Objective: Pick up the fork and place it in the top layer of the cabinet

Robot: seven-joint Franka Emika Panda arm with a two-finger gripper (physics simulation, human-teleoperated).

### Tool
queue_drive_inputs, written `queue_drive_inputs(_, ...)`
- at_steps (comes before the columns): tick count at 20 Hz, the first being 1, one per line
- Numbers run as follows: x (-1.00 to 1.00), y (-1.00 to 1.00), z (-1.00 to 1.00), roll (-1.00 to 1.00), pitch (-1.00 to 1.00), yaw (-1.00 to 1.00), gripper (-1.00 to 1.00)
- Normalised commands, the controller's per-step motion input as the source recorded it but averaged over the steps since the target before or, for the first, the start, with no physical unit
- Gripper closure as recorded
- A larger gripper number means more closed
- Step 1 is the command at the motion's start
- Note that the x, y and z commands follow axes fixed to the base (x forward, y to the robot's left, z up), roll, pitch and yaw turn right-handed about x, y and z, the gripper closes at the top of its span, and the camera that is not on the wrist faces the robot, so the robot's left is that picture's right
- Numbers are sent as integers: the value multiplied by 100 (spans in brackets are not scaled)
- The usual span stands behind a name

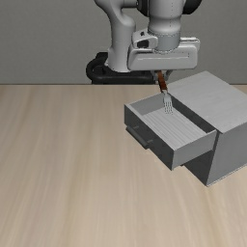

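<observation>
Starting at the exterior view's left, the wooden table [58, 145] is lying bare and pale. Moving along, the robot's dark base [99, 69] is sitting at the table's far edge, and the white arm [123, 39] is reaching down from above it. Next comes the gripper [162, 81], pointing straight down with its fingers clenching the upper end of the fork [166, 100]. The fork is hanging upright, tines pointing down, over the open top drawer [154, 135]. Its tips are showing against the drawer's inside, though whether they are touching the drawer floor is impossible to tell from here. The drawer is standing pulled out toward the exterior view's left, with its small dark handle [142, 138] showing on the front panel. Finishing at the right, the grey cabinet [217, 111] is standing on the table, and the drawer is sticking out from its upper level.
</observation>
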Motion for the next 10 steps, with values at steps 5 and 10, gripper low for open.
queue_drive_inputs(5,40,60,0,0,0,0,100)
queue_drive_inputs(10,40,-40,0,0,0,0,-100)
